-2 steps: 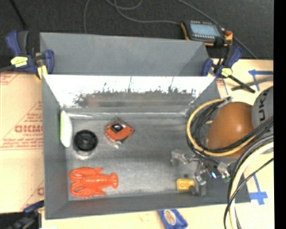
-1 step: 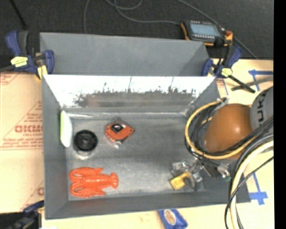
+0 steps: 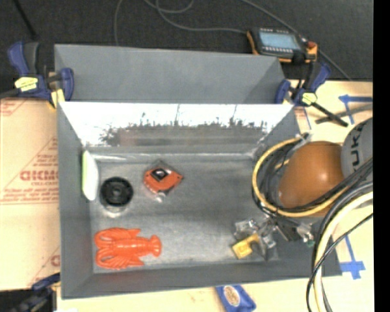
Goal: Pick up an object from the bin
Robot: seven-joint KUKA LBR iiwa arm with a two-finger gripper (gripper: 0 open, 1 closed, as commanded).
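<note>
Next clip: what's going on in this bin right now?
The arm's claw is down in the lower right corner of the grey metal bin, right beside a small yellow block; whether it has hold of it cannot be told. A red plastic lobster, a round black cap and a small orange and black case lie apart at the view's left.

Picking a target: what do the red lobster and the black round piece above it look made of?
The red lobster is probably moulded plastic or rubber: uniform bright red, a soft sheen, raised segments. The black round piece is likely hard plastic or rubber: dark, with a faint glossy ring, though the look leaves it open.
</note>
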